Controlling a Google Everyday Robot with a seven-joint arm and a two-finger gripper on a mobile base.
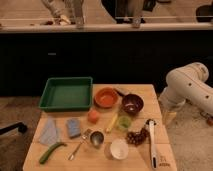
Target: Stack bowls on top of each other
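- Table (97,158) of pale wood, with a green tray (66,93) at its back left corner.
- Orange-red bowl (106,97) sits upright just right of the tray.
- Dark maroon bowl (132,104) stands farther right of the tray, beside the orange one, not stacked.
- White robot arm (187,85) bends in from far right of the tray. Its gripper (169,116) hangs by the table's right edge; clenched or released, I cannot tell.
- White cup (119,148) and grapes (136,136) lie nearer the viewer, right of the tray.

Green tray (66,95), white cup (119,148), grapes (135,137) and spoon (79,145) lie on the table (146,93).
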